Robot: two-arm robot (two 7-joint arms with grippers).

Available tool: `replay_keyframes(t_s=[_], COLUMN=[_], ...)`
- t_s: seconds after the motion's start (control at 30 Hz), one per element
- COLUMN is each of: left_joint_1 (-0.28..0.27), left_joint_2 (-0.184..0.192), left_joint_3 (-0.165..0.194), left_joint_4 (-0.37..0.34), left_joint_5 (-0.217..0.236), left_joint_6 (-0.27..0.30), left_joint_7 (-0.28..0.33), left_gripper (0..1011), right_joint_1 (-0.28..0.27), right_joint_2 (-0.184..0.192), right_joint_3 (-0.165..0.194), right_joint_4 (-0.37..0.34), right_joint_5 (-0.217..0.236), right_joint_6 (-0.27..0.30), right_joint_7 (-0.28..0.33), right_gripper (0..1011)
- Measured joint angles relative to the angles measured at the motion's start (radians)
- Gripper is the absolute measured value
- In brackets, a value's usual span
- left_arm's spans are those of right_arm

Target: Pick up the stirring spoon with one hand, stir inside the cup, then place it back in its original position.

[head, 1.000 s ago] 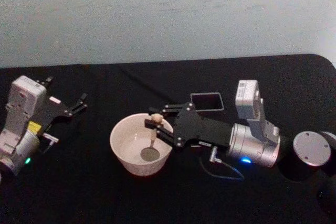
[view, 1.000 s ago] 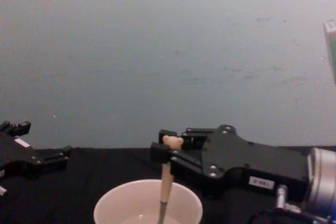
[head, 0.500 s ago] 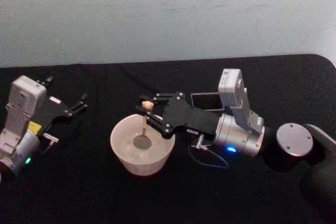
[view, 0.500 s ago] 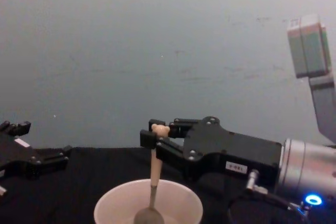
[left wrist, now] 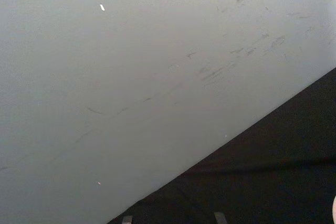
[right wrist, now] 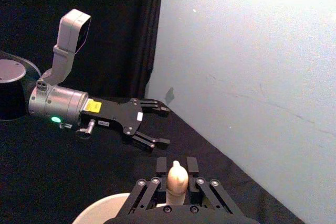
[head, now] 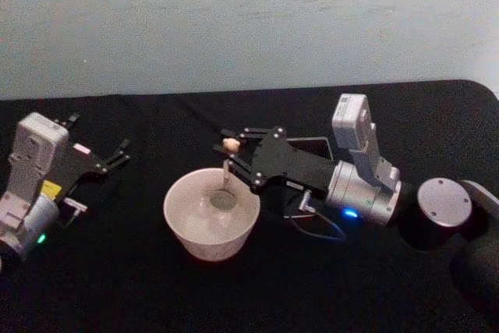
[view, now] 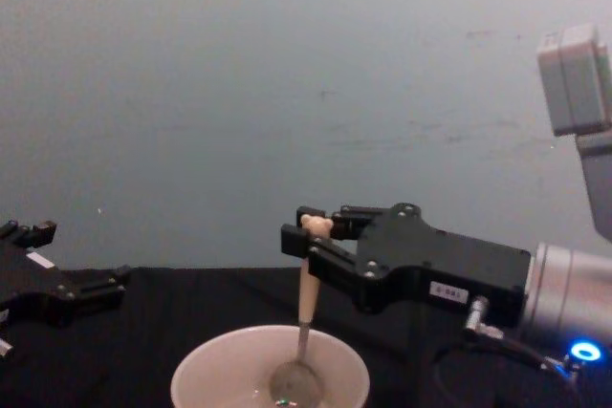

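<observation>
cream cup [head: 204, 241] near the middle of the black desk [head: 117, 286], stirring spoon [view: 306, 298] upright in it, metal bowl on the bottom, right gripper [head: 231, 150] clamped on its bear-head top, dark square holder [head: 318, 144] just behind, left gripper [head: 98, 136] by the left edge, fingers apart

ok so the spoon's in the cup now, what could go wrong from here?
1. The right gripper pinches the stirring spoon only at its bear head, so drag could swing or slip it.
2. Its bowl is inside the cup; a wide sweep might hit the wall and shove it.
3. The holder is narrow and partly behind the gripper; reinsertion could miss.
The left gripper is parked left.
</observation>
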Motion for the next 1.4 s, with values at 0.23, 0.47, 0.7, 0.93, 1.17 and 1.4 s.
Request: replay_keyframes(t_s=[0.23, 0.47, 0.7, 0.93, 1.17, 1.4], left_joint_1=[0.000, 0.000, 0.000, 0.000, 0.000, 0.000], left_joint_2=[0.000, 0.000, 0.000, 0.000, 0.000, 0.000], left_joint_3=[0.000, 0.000, 0.000, 0.000, 0.000, 0.000], left_joint_4=[0.000, 0.000, 0.000, 0.000, 0.000, 0.000], left_joint_5=[0.000, 0.000, 0.000, 0.000, 0.000, 0.000], left_joint_6=[0.000, 0.000, 0.000, 0.000, 0.000, 0.000], left_joint_7=[0.000, 0.000, 0.000, 0.000, 0.000, 0.000], left_gripper=[1001, 1001, 1001, 1001, 1001, 1001], right_joint_1=[-0.021, -0.061, -0.099, -0.110, -0.082, -0.038], right_joint_2=[0.030, 0.071, 0.104, 0.110, 0.070, 0.022], right_joint_3=[0.012, 0.019, 0.015, -0.004, -0.022, -0.025], right_joint_4=[-0.035, -0.098, -0.163, -0.187, -0.152, -0.079], right_joint_5=[0.002, 0.024, 0.052, 0.068, 0.069, 0.040], right_joint_6=[0.000, 0.013, 0.031, 0.040, 0.041, 0.028], right_joint_7=[0.007, 0.027, 0.053, 0.072, 0.059, 0.017], right_gripper=[215, 215, 215, 215, 215, 215])
